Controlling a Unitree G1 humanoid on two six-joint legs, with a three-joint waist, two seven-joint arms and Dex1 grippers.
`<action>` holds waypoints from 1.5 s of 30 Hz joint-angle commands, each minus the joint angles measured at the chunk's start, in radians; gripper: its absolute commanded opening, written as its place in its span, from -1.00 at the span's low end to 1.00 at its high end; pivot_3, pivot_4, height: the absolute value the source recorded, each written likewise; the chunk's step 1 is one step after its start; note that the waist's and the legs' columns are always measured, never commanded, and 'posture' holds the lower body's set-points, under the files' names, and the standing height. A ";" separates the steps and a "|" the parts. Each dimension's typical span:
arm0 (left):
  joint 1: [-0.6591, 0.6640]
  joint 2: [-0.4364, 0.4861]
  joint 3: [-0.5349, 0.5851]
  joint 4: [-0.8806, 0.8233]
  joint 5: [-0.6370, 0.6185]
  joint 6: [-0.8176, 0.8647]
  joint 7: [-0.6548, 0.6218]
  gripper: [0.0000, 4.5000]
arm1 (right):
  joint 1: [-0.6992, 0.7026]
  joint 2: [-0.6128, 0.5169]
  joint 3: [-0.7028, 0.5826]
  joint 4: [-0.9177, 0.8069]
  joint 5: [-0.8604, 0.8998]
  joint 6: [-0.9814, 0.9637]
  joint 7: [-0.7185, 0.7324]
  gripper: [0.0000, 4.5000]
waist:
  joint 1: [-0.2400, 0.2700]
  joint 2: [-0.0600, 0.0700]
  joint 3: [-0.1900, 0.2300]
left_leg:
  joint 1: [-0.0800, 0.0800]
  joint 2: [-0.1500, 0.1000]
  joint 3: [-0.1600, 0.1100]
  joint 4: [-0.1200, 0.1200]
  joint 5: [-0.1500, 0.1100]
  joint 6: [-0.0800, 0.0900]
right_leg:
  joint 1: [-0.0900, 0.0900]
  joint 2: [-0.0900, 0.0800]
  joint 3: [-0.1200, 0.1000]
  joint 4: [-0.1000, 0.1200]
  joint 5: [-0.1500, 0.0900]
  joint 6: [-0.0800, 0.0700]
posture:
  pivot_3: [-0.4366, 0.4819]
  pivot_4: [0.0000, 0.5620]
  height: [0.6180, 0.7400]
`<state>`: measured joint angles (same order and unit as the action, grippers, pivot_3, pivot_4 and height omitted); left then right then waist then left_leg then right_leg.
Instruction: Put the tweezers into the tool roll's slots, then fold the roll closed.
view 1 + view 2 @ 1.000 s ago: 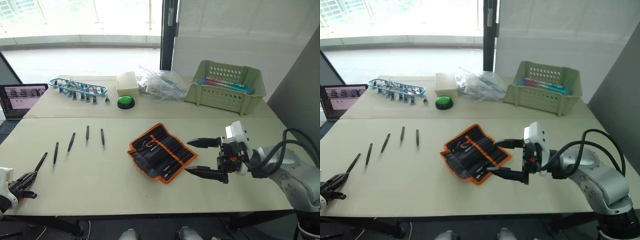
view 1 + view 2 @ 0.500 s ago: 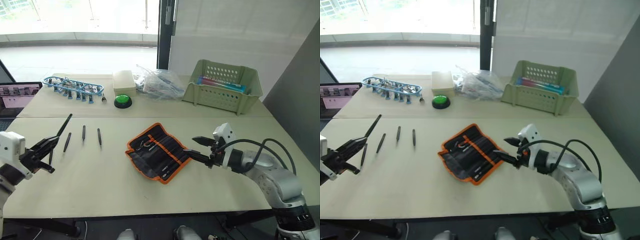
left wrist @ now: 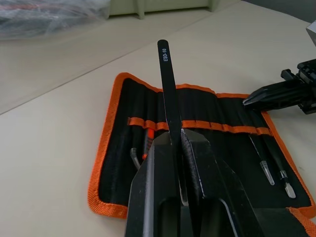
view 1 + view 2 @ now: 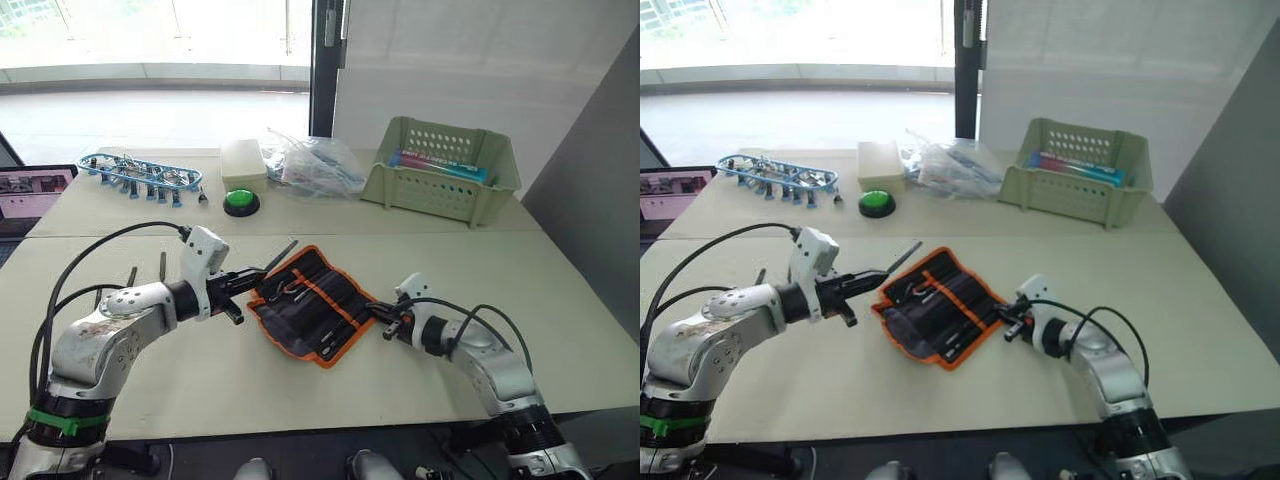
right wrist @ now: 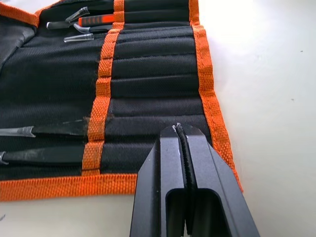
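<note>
The left hand point(image 4: 243, 281) — clamped on one tweezer point(image 3: 169, 101) — aims its long axis at the tool roll point(image 4: 318, 303) just ahead, while the right hand point(image 5: 180, 136), fingers together, is at the roll's right edge.

White "ESD-10" lettering near the end of a black tweezer point(image 3: 167, 79)

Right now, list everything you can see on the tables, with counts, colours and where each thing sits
tool roll: one, black with orange edging, open flat at the near table's middle
tweezers: one black, held in the left gripper over the roll's left end; four more black ones on the table behind the left arm
basket: one, pale green, far right
plastic bag: one, clear, far middle
button: one, green, far table
box: one, cream, behind the button
blue-framed tool row: one, far left
laptop: one, left edge
left gripper: shut on tweezers
right gripper: shut, at the roll's right edge
</note>
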<state>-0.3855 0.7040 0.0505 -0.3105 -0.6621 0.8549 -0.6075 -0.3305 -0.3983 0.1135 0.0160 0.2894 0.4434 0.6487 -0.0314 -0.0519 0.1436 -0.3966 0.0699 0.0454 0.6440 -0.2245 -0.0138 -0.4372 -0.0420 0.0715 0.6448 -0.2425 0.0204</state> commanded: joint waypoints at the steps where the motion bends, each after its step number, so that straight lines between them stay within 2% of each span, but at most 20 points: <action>1: -0.054 0.002 -0.026 -0.049 -0.004 0.042 -0.007 -1.00 | -0.016 0.025 0.007 -0.014 -0.025 0.003 -0.032 -0.98 | -0.002 0.000 0.000 | 0.000 0.000 0.000 0.000 0.000 0.000 | 0.000 0.000 0.000 0.000 0.000 0.000 | -0.05 -0.47 1.00; 10: -0.144 0.069 -0.173 -0.008 0.015 0.283 -0.033 -1.00 | -0.008 0.077 0.013 0.008 -0.067 0.028 -0.096 -0.98 | -0.009 0.000 0.000 | 0.001 -0.001 -0.002 0.001 0.000 0.000 | 0.001 0.000 0.000 0.001 0.000 0.000 | -0.05 -0.47 1.00; 19: -0.245 0.021 -0.259 0.097 0.096 0.382 0.008 -1.00 | 0.040 0.099 0.031 -0.039 -0.080 0.047 -0.122 -0.98 | -0.009 0.000 0.000 | 0.001 -0.002 -0.003 0.001 0.000 -0.001 | 0.002 0.000 0.000 0.002 0.000 0.000 | -0.05 -0.47 1.00; 32: -0.376 0.024 -0.368 0.149 0.150 0.444 -0.070 -1.00 | 0.055 0.130 0.043 -0.074 -0.087 0.056 -0.157 -0.98 | -0.013 0.000 0.000 | 0.001 -0.002 -0.005 0.002 0.000 -0.001 | 0.002 0.000 0.000 0.002 0.000 0.000 | -0.05 -0.47 1.00; 39: -0.497 0.052 -0.492 0.219 0.198 0.468 -0.138 -1.00 | 0.060 0.143 0.044 -0.087 -0.093 0.054 -0.174 -0.98 | -0.015 0.000 0.000 | 0.001 -0.003 -0.006 0.002 0.001 -0.001 | 0.002 0.001 0.000 0.002 0.000 0.000 | -0.05 -0.47 1.00; 45: -0.519 0.055 -0.543 0.248 0.230 0.446 -0.189 -1.00 | 0.068 0.148 0.043 -0.095 -0.095 0.053 -0.185 -0.98 | -0.012 0.000 0.000 | 0.000 -0.003 -0.006 0.002 0.001 -0.001 | 0.001 0.001 0.000 0.002 0.000 0.000 | -0.05 -0.47 1.00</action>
<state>-0.8769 0.7533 -0.4914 -0.0555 -0.4497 1.3142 -0.7797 -0.2769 -0.2551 0.1467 -0.0736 0.2043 0.4864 0.4679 -0.0438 -0.0515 0.1438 -0.3962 0.0669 0.0392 0.6459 -0.2240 -0.0144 -0.4360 -0.0412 0.0711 0.6468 -0.2428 0.0208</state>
